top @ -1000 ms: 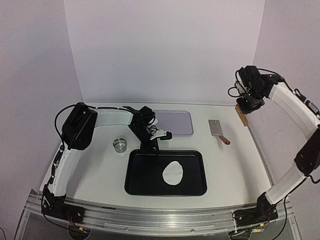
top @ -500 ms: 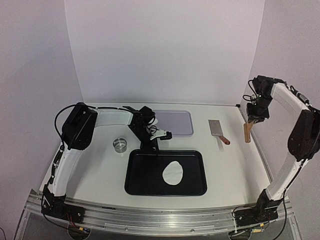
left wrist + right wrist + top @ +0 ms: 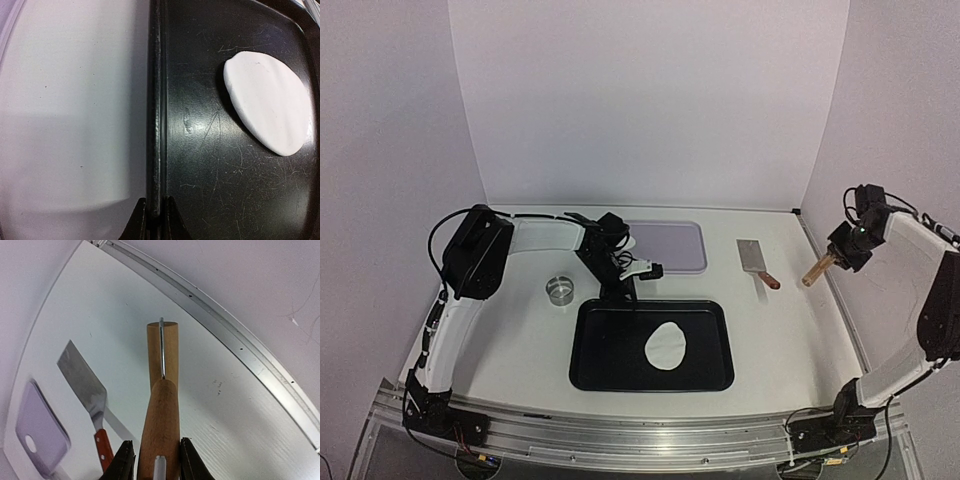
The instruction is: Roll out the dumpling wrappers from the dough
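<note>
A single dumpling wrapper (image 3: 666,346) (image 3: 265,102), a thin, flat, oval white disc, lies right of centre in a shallow black rectangular metal tray (image 3: 600,345) (image 3: 200,175) on the white tabletop (image 3: 520,340). The left tool (image 3: 618,296) (image 3: 155,202) is clamped on the tray's far rim. A round metal ring cutter (image 3: 561,289) sits just left of it. Behind lies a flat lavender rectangular tray (image 3: 670,245) (image 3: 40,432); its contents cannot be made out. Right of that rests a steel-bladed scraper with a red handle (image 3: 753,256) (image 3: 80,372). At the right edge, the right tool (image 3: 847,245) (image 3: 156,450) grips a wooden roller (image 3: 814,270) (image 3: 162,410) in the air.
</note>
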Controlling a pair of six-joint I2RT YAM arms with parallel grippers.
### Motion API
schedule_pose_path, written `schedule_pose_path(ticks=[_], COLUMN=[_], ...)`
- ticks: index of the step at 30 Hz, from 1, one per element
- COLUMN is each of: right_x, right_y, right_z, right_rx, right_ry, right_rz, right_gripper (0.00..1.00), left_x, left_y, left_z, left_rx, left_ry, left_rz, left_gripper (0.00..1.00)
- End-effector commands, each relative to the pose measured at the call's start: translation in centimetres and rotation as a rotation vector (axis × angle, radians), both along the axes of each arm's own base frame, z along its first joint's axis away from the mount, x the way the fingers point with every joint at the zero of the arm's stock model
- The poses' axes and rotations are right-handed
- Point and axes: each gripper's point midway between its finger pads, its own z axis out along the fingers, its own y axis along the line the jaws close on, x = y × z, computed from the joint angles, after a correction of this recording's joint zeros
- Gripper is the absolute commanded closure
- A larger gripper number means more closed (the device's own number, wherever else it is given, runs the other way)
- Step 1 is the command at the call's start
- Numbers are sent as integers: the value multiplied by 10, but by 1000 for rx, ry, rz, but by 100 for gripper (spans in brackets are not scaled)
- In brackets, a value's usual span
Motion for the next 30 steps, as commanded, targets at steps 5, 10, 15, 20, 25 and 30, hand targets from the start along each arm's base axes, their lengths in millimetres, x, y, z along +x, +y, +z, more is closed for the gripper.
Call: schedule_pose_path(ticks=[5,10,15,20,25,30], right_x=[47,52,54,37,17,-19], right_y=[0,-6,5,7,10,6], right_z=[9,-6,-34,-56,-75,-95], right_rx=[275,306,401,418,433,453], right_ry=[-351,-395,-362,-324,-285,-256], right_rz=[-276,-344,-352,-387,-426,-553], right_gripper=[100,100,100,98,90,79], left_x=[11,11,11,11,11,11], left_y=[13,14,14,14,13,13], left_z=[-15,-16,-15,-16,-16,-15], left_rx=[74,78,78,78,73,74], left_ry=[-63,-60,-62,-62,-61,-63], left_rz=[21,20,20,21,21,22], left_gripper=[100,100,100,100,100,100])
